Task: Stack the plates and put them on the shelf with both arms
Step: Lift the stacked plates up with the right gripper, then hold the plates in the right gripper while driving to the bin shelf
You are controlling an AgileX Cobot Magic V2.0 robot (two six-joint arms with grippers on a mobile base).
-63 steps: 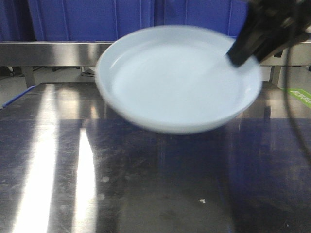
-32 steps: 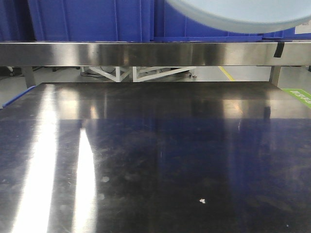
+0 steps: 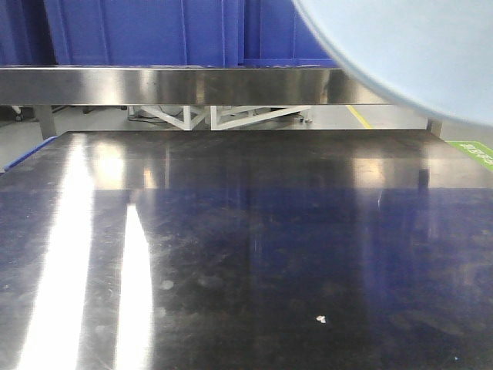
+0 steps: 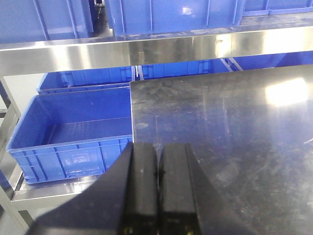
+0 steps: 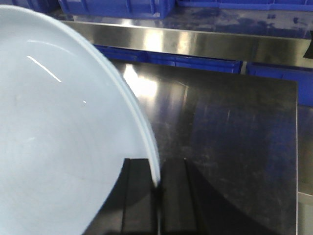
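A pale bluish-white plate (image 5: 58, 137) fills the left of the right wrist view, held up in the air. My right gripper (image 5: 157, 183) is shut on its rim, one finger inside the plate and one outside. In the front view the plate's underside (image 3: 408, 54) hangs at the top right, in front of the shelf rail (image 3: 154, 85). My left gripper (image 4: 157, 166) is shut on nothing and hovers over the left edge of the steel tabletop (image 4: 234, 127). Neither gripper shows in the front view.
Blue crates (image 3: 154, 31) stand on the shelf behind the rail. A further open blue crate (image 4: 73, 132) sits on a lower tier left of the table. The dark glossy tabletop (image 3: 231, 254) carries only a small white speck (image 3: 321, 318).
The plate rose from the middle of the front view to the top right. The right arm left that view. Since half a second ago the plate looms larger and lower at the right.
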